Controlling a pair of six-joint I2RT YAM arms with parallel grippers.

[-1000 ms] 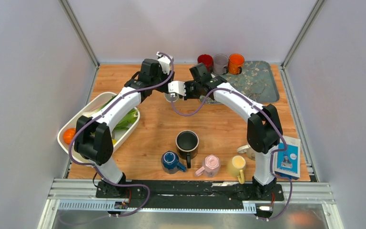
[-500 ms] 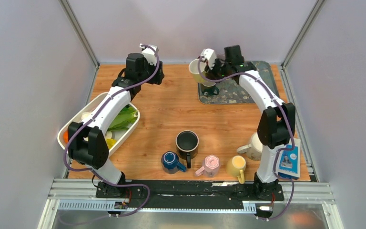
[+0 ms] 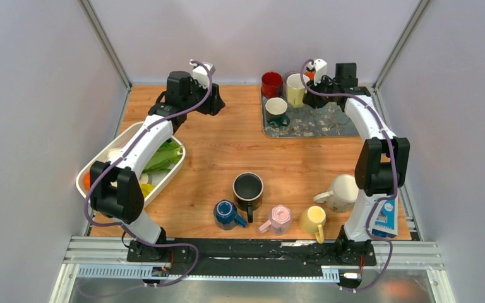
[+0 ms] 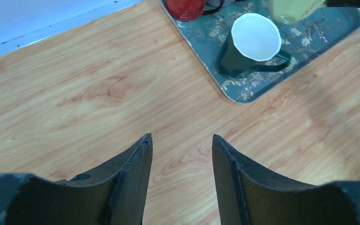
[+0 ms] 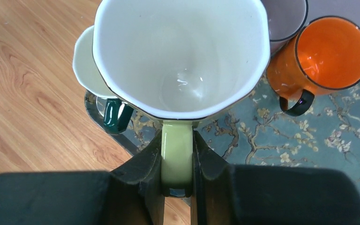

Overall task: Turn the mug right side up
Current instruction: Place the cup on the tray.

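The right gripper (image 5: 177, 161) has its jaws clamped on the handle (image 5: 176, 150) of the pale yellow-green mug (image 5: 180, 56). That is the sensible hold on a stiff, glazed ceramic piece that I judge slick, fairly heavy and apt to chip against its neighbours. The mug sits mouth up over the patterned tray (image 5: 337, 136), long axis near vertical and handle pointing back at the wrist; base contact is hidden. A dark green mug (image 5: 82, 65) is beside it, with grey (image 5: 286, 18) and orange mugs (image 5: 333, 51) beyond, while the left gripper (image 4: 182, 154) hovers open and empty over the wooden table (image 4: 75, 93).
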